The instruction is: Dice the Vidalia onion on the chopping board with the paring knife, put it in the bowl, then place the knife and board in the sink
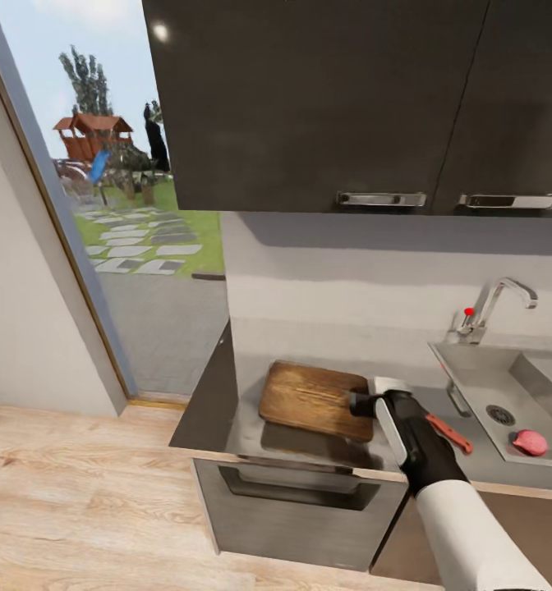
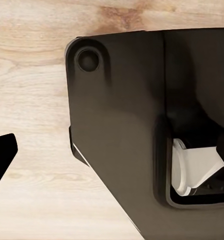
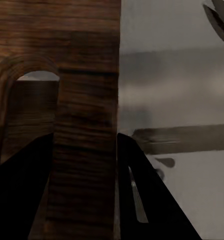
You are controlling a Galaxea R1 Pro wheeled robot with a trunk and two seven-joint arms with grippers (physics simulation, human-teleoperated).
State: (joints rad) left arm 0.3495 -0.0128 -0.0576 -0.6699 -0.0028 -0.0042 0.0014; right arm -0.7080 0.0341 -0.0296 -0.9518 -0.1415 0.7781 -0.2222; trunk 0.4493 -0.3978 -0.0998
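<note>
The right hand [image 1: 365, 404] gripped the chopping board's [image 1: 313, 400] edge at frame centre just above the countertop [image 1: 218, 410]; knife [image 1: 450, 433] lay right. No writing showed.

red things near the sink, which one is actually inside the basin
The rounded pinkish-red lump lies inside the grey steel sink basin, beside the round drain. The red-handled paring knife rests outside on the grey countertop; the small red knob sits up on the faucet.

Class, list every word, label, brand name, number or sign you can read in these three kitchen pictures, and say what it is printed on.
None: no readable text anywhere. The chopping board, paring knife, sink, faucet, upper cabinets and right gripper carry no lettering.
</note>
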